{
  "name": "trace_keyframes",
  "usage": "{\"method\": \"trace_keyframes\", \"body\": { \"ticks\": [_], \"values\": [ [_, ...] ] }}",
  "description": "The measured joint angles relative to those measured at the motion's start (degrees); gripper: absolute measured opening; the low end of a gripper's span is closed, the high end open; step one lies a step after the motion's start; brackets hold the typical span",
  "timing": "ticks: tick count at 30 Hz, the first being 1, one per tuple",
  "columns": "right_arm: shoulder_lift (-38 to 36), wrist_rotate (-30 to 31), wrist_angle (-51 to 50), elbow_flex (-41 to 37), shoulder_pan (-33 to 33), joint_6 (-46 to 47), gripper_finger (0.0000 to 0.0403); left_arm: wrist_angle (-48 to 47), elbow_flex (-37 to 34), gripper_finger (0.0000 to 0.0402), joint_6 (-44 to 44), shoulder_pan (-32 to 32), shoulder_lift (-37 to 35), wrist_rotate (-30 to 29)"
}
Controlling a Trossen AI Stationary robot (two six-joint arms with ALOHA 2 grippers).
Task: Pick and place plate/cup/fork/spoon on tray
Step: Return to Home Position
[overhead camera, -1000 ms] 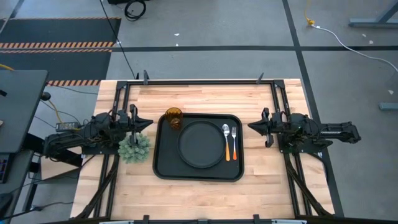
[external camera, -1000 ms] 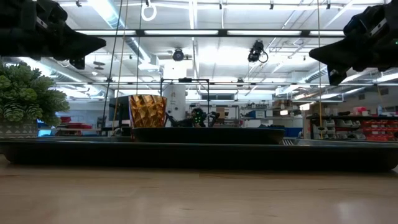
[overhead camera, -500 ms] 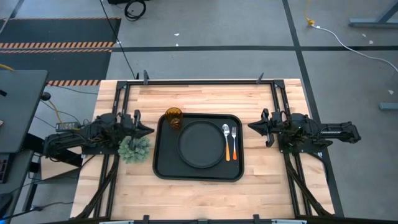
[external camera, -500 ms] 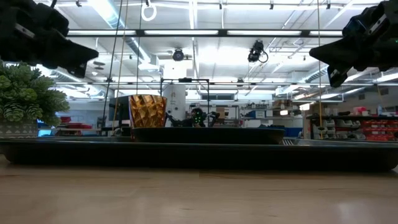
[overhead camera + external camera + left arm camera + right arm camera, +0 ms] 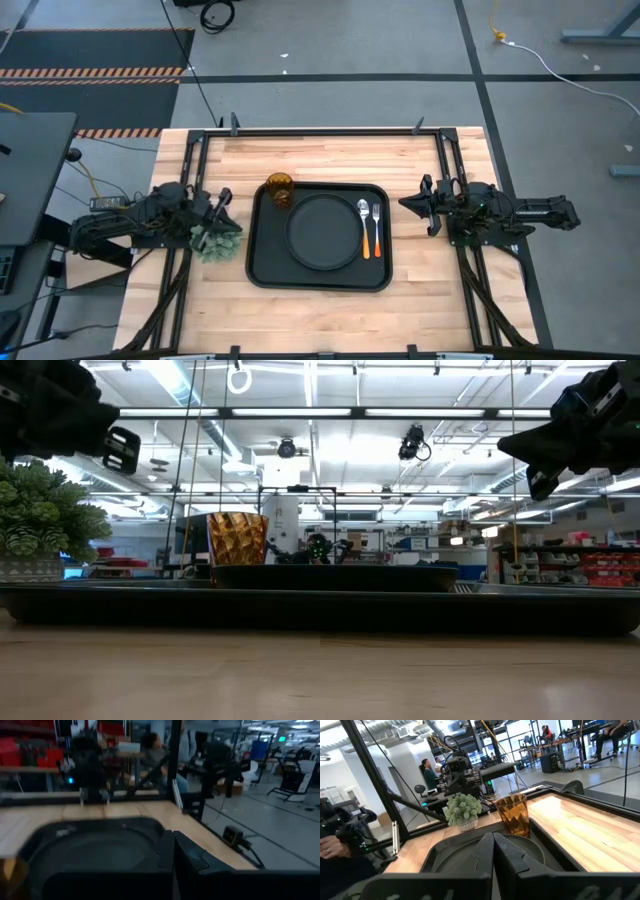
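Observation:
The black tray (image 5: 262, 270) lies in the middle of the table. The round black plate (image 5: 322, 231) rests flat on it. The silver spoon (image 5: 363, 213) and the orange-handled fork (image 5: 376, 230) lie side by side on the tray, right of the plate. The amber cup (image 5: 279, 190) stands upright at the tray's far left corner; it also shows in the right wrist view (image 5: 512, 814). My left gripper (image 5: 230, 204) is shut and empty, in the air left of the tray. My right gripper (image 5: 402, 203) is shut and empty, in the air right of the tray.
A green leafy clump (image 5: 215, 238) in a small pot stands on the table just left of the tray, below my left gripper. Bare wood lies in front of and behind the tray. People show in the room beyond the table.
My left gripper has moved a little toward the table's near edge and has turned about its own axis. The things on the tray have stayed where they were.

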Motion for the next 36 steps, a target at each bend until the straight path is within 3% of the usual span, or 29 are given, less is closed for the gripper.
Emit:
{"method": "trace_keyframes", "body": {
  "ticks": [8,15,36],
  "values": [
    [0.0,-0.01,-0.01,0.0,-0.02,0.0,0.0016,4.25,0.06,0.0003,-2.12,0.0,-0.13,-0.13],
    [0.0,-0.03,-0.01,0.0,-0.02,0.0,0.0016,3.53,0.08,0.0002,-2.8,0.0,-0.13,4.79],
    [0.0,-0.03,-0.03,0.0,-0.02,0.0,0.0016,7.17,0.17,0.0002,-5.84,0.0,-0.13,6.56]
  ]
}}
